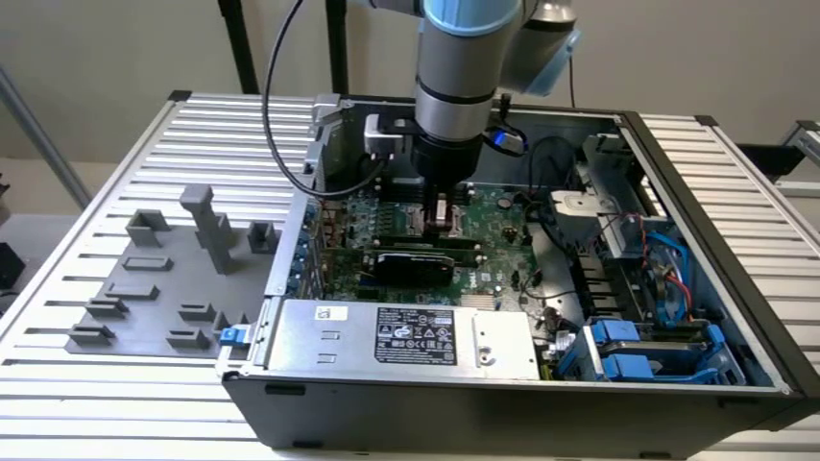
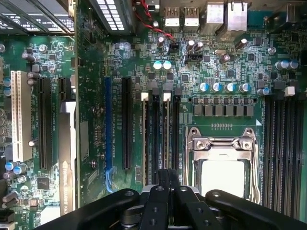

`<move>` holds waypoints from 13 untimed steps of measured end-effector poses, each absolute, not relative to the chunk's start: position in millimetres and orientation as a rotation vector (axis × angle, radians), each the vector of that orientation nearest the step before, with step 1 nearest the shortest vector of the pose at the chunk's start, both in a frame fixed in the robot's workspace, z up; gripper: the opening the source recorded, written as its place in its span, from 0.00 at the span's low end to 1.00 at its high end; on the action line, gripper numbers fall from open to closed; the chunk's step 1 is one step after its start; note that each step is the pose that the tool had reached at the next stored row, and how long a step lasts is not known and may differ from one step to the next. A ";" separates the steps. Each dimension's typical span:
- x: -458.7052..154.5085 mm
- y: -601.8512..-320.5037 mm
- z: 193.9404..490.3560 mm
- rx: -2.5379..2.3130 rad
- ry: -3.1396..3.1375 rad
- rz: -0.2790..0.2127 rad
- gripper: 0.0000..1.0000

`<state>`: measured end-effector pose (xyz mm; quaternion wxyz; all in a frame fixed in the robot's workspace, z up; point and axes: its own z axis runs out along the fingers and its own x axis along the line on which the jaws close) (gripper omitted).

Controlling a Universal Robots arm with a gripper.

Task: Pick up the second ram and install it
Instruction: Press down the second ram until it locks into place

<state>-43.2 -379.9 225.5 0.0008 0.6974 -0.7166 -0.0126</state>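
My gripper [image 1: 444, 229] reaches down into the open computer case [image 1: 717, 317], just over the memory slots [image 2: 160, 134] of the large green motherboard [image 2: 225, 57]. Its black fingers [image 2: 168, 179] are pressed close together in the wrist view. They are shut on the second ram [image 2: 166, 155], which I see edge-on as a thin dark strip running from the fingertips. The strip lies along the slot with the white latch [image 2: 167, 96], and its chip face is hidden. I cannot tell whether it is seated in the slot.
A grey fixture plate [image 1: 160, 288] with upright blocks lies on the slatted table at the exterior view's left. Inside the case are a silver power supply [image 1: 397, 336], blue drive bays [image 1: 640, 351], loose cables [image 1: 551, 163] and the processor socket [image 2: 221, 158] beside the slots.
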 end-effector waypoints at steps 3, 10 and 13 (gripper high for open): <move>-43.1 -379.7 227.9 2.191 -2.251 -0.040 0.00; -43.1 -379.8 245.7 2.190 -2.250 -0.040 0.00; -43.1 -379.8 245.7 2.190 -2.250 -0.040 0.00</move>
